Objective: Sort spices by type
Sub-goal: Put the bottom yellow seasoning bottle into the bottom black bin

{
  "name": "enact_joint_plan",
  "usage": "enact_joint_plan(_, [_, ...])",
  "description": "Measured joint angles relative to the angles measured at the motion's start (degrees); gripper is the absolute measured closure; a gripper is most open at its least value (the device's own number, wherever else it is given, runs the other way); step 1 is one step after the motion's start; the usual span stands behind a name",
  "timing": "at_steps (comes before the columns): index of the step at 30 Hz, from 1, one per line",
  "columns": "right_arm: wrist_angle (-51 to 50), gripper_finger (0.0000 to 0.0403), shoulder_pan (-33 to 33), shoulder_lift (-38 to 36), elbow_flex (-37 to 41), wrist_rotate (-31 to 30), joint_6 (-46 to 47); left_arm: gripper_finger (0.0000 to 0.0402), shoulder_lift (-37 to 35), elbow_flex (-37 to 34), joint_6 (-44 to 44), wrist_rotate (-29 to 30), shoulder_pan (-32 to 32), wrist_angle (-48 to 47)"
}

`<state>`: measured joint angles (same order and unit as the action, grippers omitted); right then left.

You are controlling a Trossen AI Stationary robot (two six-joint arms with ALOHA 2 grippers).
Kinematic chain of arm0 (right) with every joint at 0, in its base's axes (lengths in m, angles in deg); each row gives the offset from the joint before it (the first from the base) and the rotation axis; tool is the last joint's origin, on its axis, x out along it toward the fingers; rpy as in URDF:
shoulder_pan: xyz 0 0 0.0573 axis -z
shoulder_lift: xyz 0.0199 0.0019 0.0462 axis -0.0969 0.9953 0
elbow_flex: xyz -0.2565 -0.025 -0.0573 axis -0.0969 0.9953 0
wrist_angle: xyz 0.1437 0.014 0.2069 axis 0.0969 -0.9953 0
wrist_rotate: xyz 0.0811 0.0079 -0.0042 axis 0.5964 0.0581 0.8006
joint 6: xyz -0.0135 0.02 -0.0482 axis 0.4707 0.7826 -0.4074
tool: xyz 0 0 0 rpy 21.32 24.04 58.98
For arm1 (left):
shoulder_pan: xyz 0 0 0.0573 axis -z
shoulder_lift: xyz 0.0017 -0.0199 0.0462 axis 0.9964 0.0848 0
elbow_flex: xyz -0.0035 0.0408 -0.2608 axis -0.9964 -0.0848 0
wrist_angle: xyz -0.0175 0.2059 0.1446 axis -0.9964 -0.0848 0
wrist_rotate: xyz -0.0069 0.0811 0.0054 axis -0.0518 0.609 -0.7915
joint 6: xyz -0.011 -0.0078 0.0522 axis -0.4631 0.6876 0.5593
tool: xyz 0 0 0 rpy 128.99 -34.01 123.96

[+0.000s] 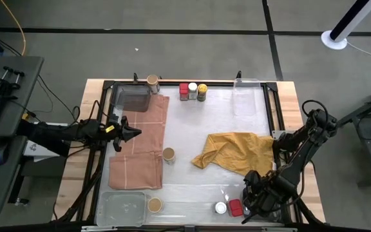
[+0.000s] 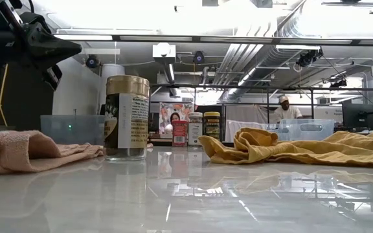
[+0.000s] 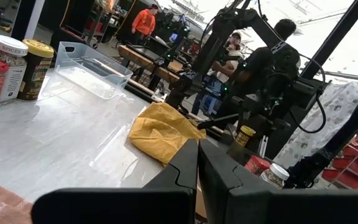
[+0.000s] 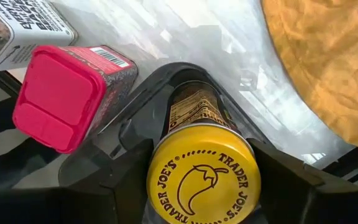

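At the desk's five o'clock, the right gripper (image 4: 201,180) was clamped on a yellow-lidded spice jar (image 4: 202,180); the left gripper (image 1: 129,133), jaws together, hovered at nine o'clock.

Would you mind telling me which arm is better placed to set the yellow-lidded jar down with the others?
The right. Its gripper is shut on the yellow-lidded jar, beside the red-lidded jar. The left gripper holds nothing, across the table.

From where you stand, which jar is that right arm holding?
Find the mustard-yellow cloth mid-table, then follow it to the table's near right corner, where the right gripper is shut on a jar. Unlike the red-lidded tin beside it, its round yellow lid reads Trader Joe's.
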<state>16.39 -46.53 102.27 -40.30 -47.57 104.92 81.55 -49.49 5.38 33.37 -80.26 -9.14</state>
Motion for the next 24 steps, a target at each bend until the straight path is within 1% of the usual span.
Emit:
enact_joint_plan(17, [0.46,0.016,0.0,0.0,-0.02,-0.63,-1.5,0.0401,0.0,0.0,0.0,0.01,0.01,0.0])
enact_joint_plan(24, [-0.08,0.013,0.0,0.0,-0.02,-0.68,-2.38,0.0402,0.0,-0.01,0.0,0.01,-0.01,0.0])
